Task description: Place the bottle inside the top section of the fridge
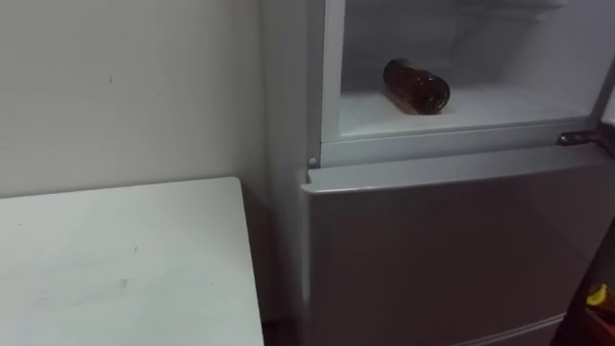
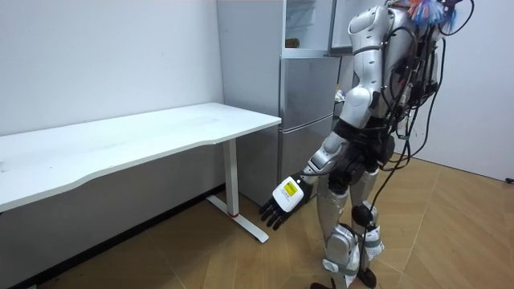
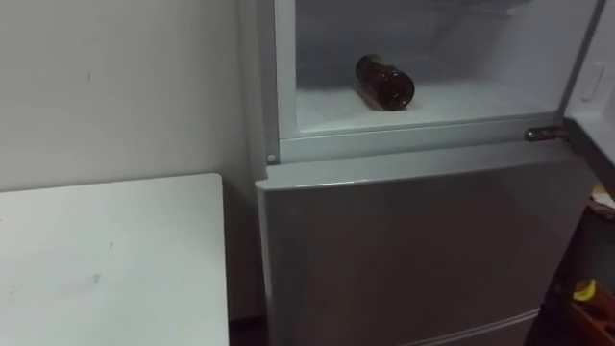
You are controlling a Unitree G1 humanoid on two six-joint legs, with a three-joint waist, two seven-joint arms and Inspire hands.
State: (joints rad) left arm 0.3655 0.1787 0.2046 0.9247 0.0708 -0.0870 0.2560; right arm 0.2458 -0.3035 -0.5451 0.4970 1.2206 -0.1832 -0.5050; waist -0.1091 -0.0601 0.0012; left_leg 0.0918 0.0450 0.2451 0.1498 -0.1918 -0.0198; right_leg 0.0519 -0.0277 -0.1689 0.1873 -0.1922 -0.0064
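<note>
**Brown bottle (image 1: 417, 86) in fridge (image 1: 432, 250), upper compartment (image 1: 480, 113); left hand (image 2: 283, 207) slack**

1. The bottle: dark brown glass, lying on its side on the white floor of the upper compartment, at upper centre-right of the left eye view. One end points toward the opening, the other toward the back left. Which end is the neck cannot be told. It lies free, well inside the front lip.

2. The fridge: grey. Its shut lower door takes up the lower right of both eye views. The upper compartment above it stands open, white inside. The inner face of the upper door (image 3: 596, 86) shows at the right edge of the right eye view. A dark hinge (image 1: 581, 137) sits at the compartment's lower right corner.

3. Table (image 1: 125, 269): white top, lower left of the eye views, its corner just beside the fridge's flank with a narrow dark gap between. In the room view it runs from the left edge to the centre on a white leg.

4. Wall (image 1: 125, 86): pale, plain, upper left.

5. Yellow object (image 1: 598, 295): small, at the lower right edge, too little showing to identify.

6. The left hand: lower centre of the room view, at the end of a lowered arm slanting toward the table. Its fingers are loose and point downward, grasping nothing.

7. Robot's stance: upright, at the right of the room view, directly before the fridge, on a wooden floor (image 2: 458, 233).
</note>
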